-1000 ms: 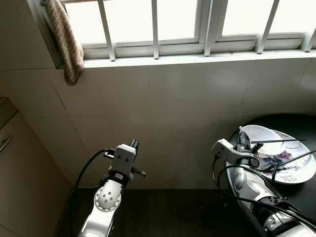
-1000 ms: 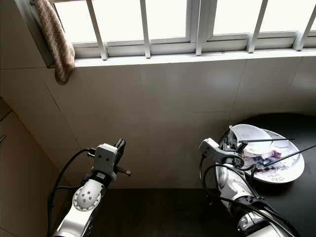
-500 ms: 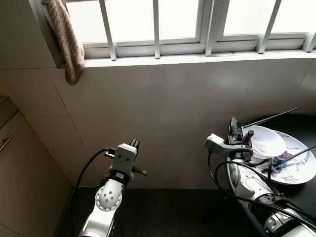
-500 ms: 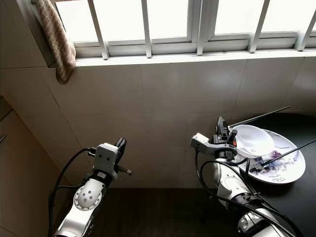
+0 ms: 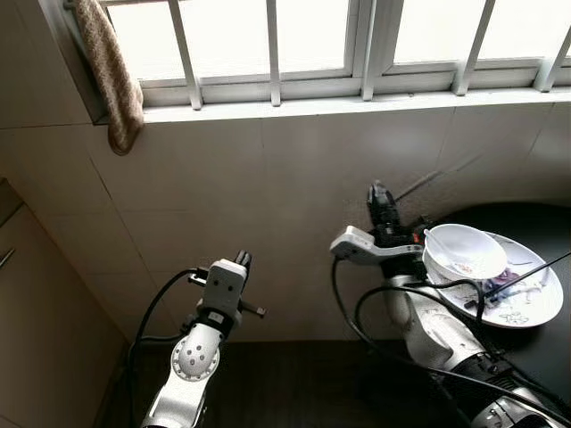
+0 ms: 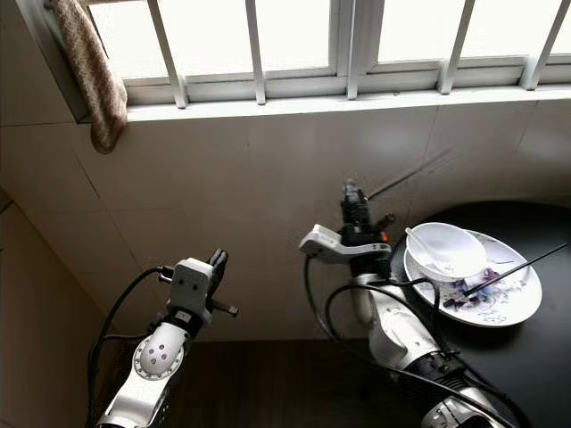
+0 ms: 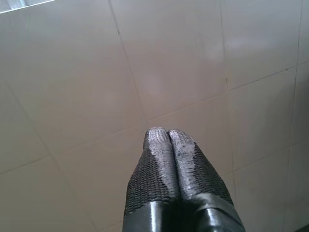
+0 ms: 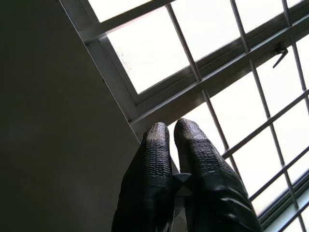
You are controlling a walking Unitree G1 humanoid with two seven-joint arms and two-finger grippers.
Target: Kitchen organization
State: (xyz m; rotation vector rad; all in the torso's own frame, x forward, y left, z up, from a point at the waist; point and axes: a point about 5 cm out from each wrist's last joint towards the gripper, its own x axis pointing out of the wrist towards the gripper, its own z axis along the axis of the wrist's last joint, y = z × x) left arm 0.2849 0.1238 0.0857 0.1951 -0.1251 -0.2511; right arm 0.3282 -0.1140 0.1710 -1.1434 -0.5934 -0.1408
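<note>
Right claw (image 5: 378, 198) raised, fingers pinched on a thin chopstick (image 5: 419, 184) (blurred). White bowl (image 5: 464, 252) w/ spoon sits on plate (image 5: 535, 312) just beside it. Left claw (image 7: 167, 137) closed, empty, facing tiles.

A home kitchen. Tiled wall (image 5: 294, 196) under a barred window (image 5: 312, 40), a cloth (image 5: 109, 76) hanging there. A used bowl (image 5: 466, 252) and plate (image 5: 526, 308) sit on the dark table (image 5: 544, 357).

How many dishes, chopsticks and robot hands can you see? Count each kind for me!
Bowls: 1, the bowl
Plates: 1, the plate
Chopsticks: 2, one chopstick, another chopstick
Grippers: 2, left gripper, right gripper
Total: 6
</note>
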